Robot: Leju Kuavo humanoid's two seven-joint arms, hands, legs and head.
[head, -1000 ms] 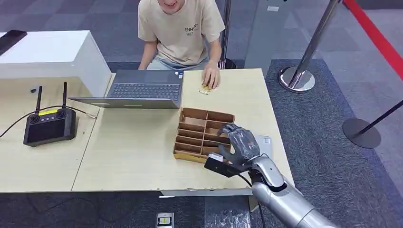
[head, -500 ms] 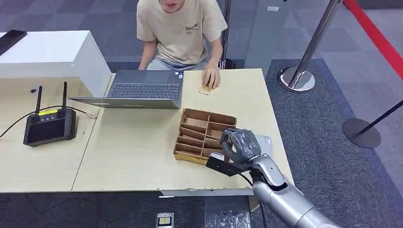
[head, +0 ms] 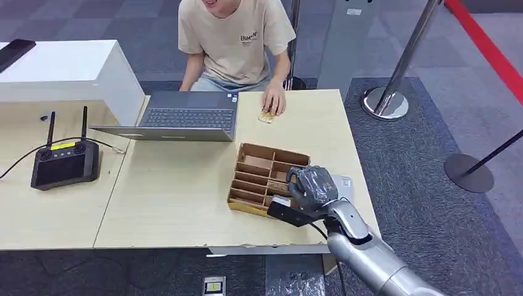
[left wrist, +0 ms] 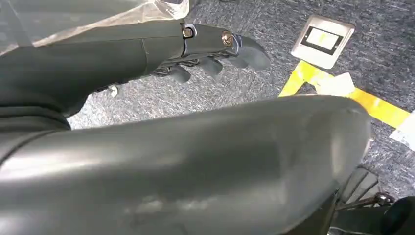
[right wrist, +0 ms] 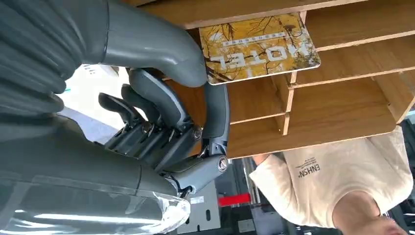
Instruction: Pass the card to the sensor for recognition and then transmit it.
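A yellow hotel card (right wrist: pixel 258 48) is pinched between thumb and finger of the right hand (head: pixel 312 187), over the near right end of the wooden divider tray (head: pixel 256 174). The left hand (left wrist: pixel 205 49) is held loosely spread above carpet.

The yellow card (right wrist: pixel 259 46) bears dark branches and white lettering, against the brown wooden organizer (head: pixel 259 172).

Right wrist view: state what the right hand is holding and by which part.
The right hand pinches the yellow hotel card by one short end, thumb on its printed face, over the wooden organizer.
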